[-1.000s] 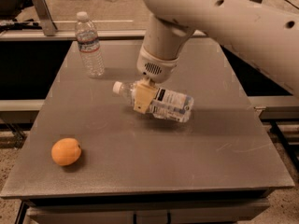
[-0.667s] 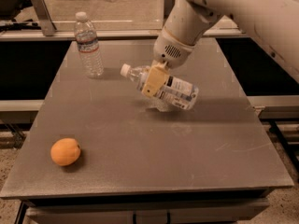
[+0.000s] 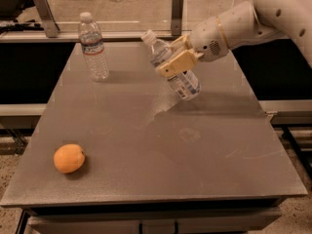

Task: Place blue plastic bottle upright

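I have the blue plastic bottle clamped in the claw, tilted over the desk.

My claw (image 3: 169,56) sits toward the far right part of the desk (image 3: 204,155), its tan fingers (image 3: 176,62) closed across the middle of the blue plastic bottle (image 3: 186,84). The white cap points up and left of the claw, and the base hangs below and right of it, seemingly off the surface. Well left of the claw, a slimmer bottle (image 3: 93,48) stands upright. An orange (image 3: 68,158) lies far below-left, near the front edge.
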`<action>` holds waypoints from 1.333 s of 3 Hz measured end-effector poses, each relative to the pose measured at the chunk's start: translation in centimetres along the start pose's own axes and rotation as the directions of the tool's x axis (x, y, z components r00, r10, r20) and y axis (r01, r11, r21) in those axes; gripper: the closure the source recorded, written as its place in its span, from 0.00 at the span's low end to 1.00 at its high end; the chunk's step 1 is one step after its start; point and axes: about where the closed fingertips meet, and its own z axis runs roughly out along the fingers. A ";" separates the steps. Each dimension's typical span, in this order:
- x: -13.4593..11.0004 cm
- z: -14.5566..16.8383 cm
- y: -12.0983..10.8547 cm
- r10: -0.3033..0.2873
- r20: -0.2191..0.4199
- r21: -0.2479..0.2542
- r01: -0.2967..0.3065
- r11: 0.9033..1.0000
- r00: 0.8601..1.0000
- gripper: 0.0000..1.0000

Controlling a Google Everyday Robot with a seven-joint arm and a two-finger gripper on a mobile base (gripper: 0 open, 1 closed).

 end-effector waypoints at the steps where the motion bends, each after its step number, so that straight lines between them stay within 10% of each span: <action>1: -1.6 -2.9 0.1 -0.080 0.289 0.075 0.060 0.995 0.954 1.00; 2: -1.5 -4.7 0.6 -0.116 0.436 0.118 0.071 0.990 0.892 1.00; 4: 1.0 -5.9 1.4 -0.068 0.524 0.130 -0.001 0.992 0.849 0.82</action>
